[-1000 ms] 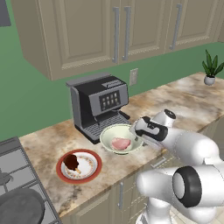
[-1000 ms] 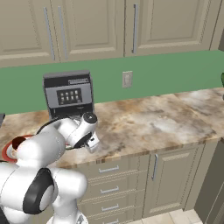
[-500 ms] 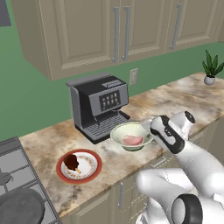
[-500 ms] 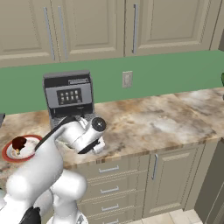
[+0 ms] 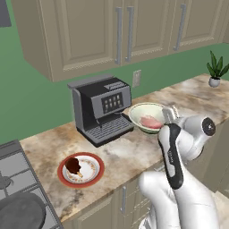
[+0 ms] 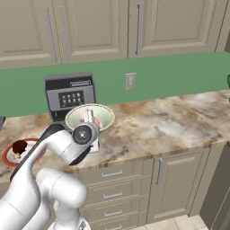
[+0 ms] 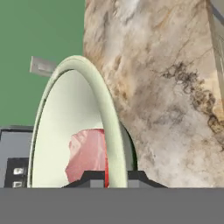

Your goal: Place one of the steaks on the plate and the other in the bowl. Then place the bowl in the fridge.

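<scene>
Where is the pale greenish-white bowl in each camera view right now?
Left base view: pale greenish-white bowl, right of centre, lifted beside the coffee machine.
Right base view: bowl, left of centre, before the same machine.
Hand view: bowl edge-on, left half.
Shared landmark: coffee machine.

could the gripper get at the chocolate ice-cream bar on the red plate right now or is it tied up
Probably not right away. The gripper is shut on the rim of the bowl, which is lifted with the pink steak inside. The chocolate ice-cream bar lies uncovered on the plate, so only the held bowl hinders it.
</scene>
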